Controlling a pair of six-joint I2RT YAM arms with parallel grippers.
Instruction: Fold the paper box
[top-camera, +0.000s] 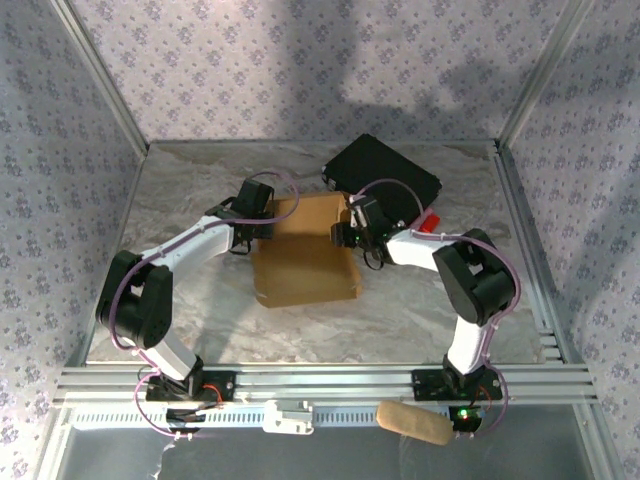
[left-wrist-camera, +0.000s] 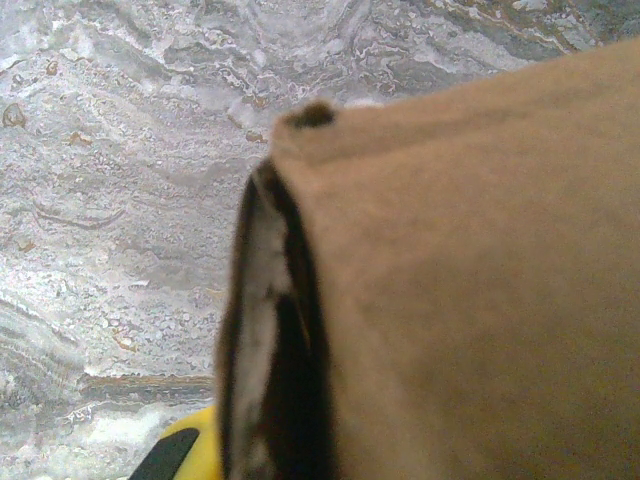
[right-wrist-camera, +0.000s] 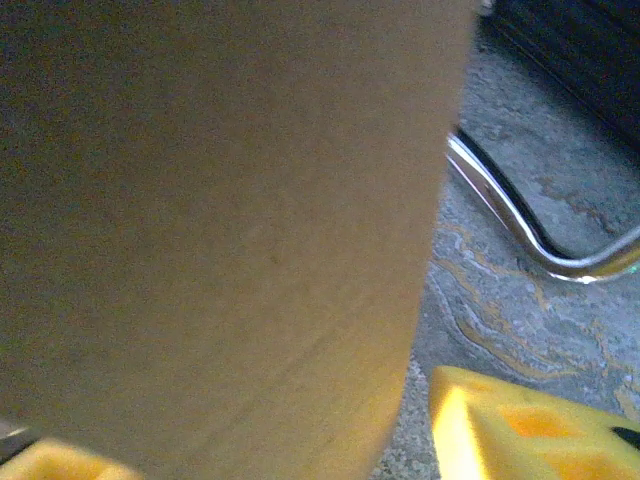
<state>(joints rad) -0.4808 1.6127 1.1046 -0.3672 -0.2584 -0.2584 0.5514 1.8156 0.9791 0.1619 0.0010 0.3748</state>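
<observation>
Table (top-camera: 420, 320), right tool (right-wrist-camera: 275, 445) (spread) astride paper box (right-wrist-camera: 220, 200)

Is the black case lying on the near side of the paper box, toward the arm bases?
No. In the top view the black case lies on the far side of the paper box, beyond its far right corner.

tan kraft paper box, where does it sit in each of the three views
top external: the tan kraft paper box lies mid-table.
left wrist: the box takes the right half.
right wrist: the box takes the left and middle.
shared landmark: the grey marbled tabletop.
</observation>
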